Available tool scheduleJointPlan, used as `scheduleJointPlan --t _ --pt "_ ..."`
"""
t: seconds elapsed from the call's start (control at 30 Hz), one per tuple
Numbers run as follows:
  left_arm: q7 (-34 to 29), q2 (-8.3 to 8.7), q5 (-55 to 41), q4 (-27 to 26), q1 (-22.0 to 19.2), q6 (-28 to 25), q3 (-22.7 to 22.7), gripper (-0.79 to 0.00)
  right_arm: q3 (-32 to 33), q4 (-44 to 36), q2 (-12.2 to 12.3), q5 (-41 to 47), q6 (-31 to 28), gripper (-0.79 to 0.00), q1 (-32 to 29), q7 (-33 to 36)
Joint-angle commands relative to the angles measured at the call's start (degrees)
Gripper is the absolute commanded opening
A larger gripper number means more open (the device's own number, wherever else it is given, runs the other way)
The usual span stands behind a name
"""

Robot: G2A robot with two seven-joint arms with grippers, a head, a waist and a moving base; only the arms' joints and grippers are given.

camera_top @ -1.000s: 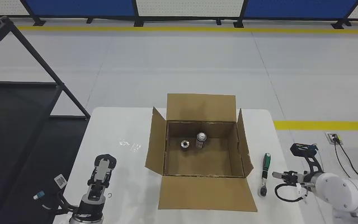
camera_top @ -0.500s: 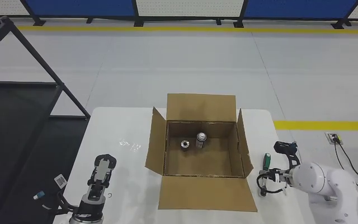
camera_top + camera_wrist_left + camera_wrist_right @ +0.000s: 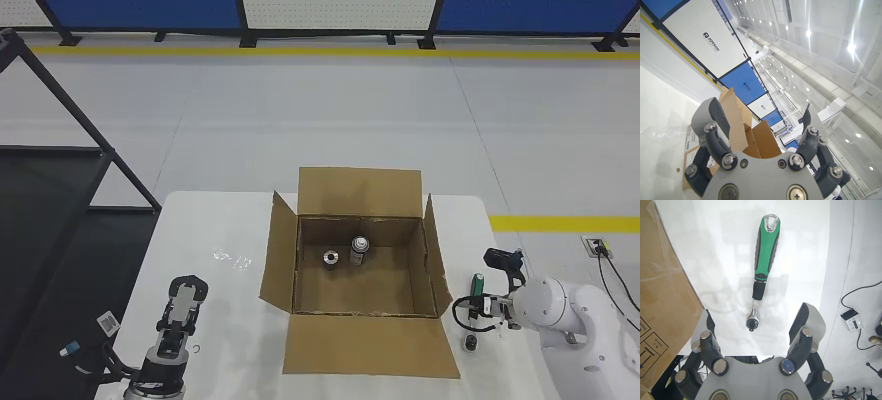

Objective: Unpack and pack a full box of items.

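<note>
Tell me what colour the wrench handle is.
The handle is green with grey, clearest in right wrist view.

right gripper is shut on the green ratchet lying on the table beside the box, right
No: the right gripper is open, hovering over the green ratchet, as the right wrist view shows. It does lie on the table beside the box.

Open box point(image 3: 360, 270) stands mid-tabletop point(image 3: 215, 320), flaps spread. Inside, toward the far wall and left of centre: an upright can point(image 3: 358, 250), with a small round item point(image 3: 328, 258) just left of it. Ratchet wrench point(image 3: 761, 275) lies right of the box, under the right hand point(image 3: 756, 311). Left hand point(image 3: 183, 300) sits near-left, well apart from the box.
</note>
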Motion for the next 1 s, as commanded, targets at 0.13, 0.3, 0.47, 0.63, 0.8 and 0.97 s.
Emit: scheduleJointPlan --t 0.13,0.3,0.47,0.63,0.8,0.97 --pt "0.0 0.0 0.0 0.0 0.0 0.0 0.0 0.0 -1.4 1.2 -0.4 -0.1 2.6 0.0 0.2 -3.3" --pt "0.0 0.0 0.0 0.0 0.0 0.0 0.0 0.0 -2.4 3.1 -0.7 0.9 4.4 -0.065 1.6 -3.8" --pt "0.0 0.0 0.0 0.0 0.0 0.0 0.0 0.0 -3.2 6.1 -0.9 1.6 4.6 -0.296 3.1 -4.4" --pt "0.0 0.0 0.0 0.0 0.0 0.0 0.0 0.0 -3.6 8.3 -1.0 2.9 3.8 -0.406 3.7 -5.1" --pt "0.0 0.0 0.0 0.0 0.0 0.0 0.0 0.0 -4.0 10.1 -1.0 3.7 3.3 -0.409 4.1 -5.6" --pt "0.0 0.0 0.0 0.0 0.0 0.0 0.0 0.0 -4.0 11.3 -1.0 4.4 3.0 -0.428 4.3 -6.2"
